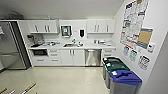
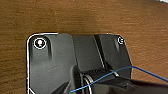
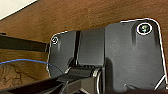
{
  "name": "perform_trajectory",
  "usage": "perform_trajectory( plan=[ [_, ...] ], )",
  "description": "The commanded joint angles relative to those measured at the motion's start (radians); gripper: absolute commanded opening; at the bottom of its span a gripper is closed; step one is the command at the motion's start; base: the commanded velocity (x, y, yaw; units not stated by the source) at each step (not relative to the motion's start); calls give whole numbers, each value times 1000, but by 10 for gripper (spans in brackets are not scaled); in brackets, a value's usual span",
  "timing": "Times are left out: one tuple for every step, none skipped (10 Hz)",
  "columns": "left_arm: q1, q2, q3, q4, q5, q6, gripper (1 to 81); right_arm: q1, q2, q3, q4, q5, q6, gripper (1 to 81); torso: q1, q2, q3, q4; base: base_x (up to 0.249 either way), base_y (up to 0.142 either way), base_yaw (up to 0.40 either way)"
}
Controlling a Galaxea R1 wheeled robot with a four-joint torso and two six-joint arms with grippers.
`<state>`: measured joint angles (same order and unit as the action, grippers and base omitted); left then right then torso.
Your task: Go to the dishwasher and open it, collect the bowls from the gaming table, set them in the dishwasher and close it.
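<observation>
- Stainless steel marks the dishwasher point(image 1: 92, 57) in the head view: its door is shut, and it sits under the white counter point(image 1: 75, 46) just right of the sink point(image 1: 71, 45), handy for rinsing. It lies well ahead across the pale floor point(image 1: 62, 80). A tall steel refrigerator point(image 1: 11, 45) stands at the left wall, and three lidded bins point(image 1: 120, 75) line the right wall, clear of the path.
- Brown wood-grain surface point(image 2: 82, 17) lies behind the robot's dark plate in the left wrist view; I cannot tell how the left gripper stands or whether it holds anything.
- The right wrist view has the same brown wood surface point(image 3: 82, 15); the right gripper's state likewise cannot be told.
</observation>
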<state>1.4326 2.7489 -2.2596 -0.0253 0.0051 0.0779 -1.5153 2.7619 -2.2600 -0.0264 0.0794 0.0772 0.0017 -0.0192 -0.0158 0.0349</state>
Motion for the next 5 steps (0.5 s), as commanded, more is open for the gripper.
perform_trajectory(
  plan=[
    [-62,-11,15,8,53,2,811,56,-16,18,2,-47,-4,811,0,0,0,0,190,0,0],
    [-62,-12,14,8,53,2,811,60,-14,21,2,-49,-4,811,0,0,0,0,191,0,0],
    [-60,-12,12,8,53,2,811,62,-14,22,2,-49,-4,811,0,0,0,0,190,0,0],
    [-62,-14,12,8,53,2,811,62,-12,22,2,-47,-4,811,0,0,0,0,191,0,0],
    [-60,-14,14,8,53,2,811,62,-14,21,2,-47,-4,811,0,0,0,0,190,0,0]
  ],
)
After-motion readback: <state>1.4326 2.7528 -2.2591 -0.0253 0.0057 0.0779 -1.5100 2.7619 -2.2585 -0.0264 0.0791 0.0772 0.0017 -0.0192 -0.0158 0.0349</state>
